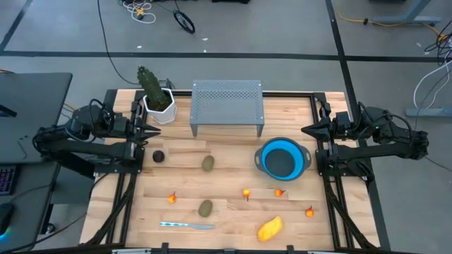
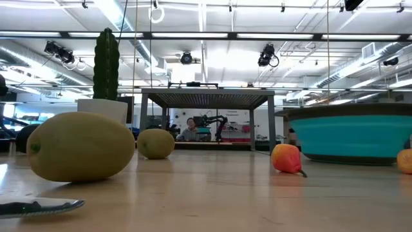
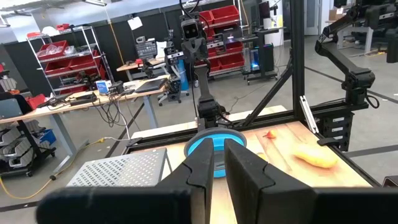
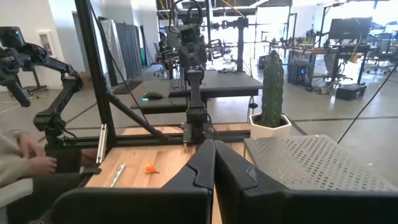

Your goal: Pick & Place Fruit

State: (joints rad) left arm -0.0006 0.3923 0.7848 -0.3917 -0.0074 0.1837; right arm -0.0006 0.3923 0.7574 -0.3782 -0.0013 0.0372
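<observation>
on the surface [image 1: 233, 152] the fruit lies scattered: ovals [image 1: 208, 164], orange bits [image 1: 246, 192], a yellow oblong [image 1: 269, 228] near the front, beside the bowl [image 1: 282, 159]. left end effector [image 1: 154, 133] nearly closed, right end effector [image 1: 305, 130] closed, both empty; round fruit may roll from a pinch, and the knife [image 1: 186, 225] could get nudged.

Open tabletop [image 1: 226, 166] between scattered fruit [image 1: 208, 164]

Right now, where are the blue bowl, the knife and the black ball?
Blue bowl [image 1: 304, 159]: high view, on its right rim.
Knife [image 1: 186, 226]: high view, middle of the blade.
Black ball [image 1: 159, 156]: high view, its centre.
</observation>
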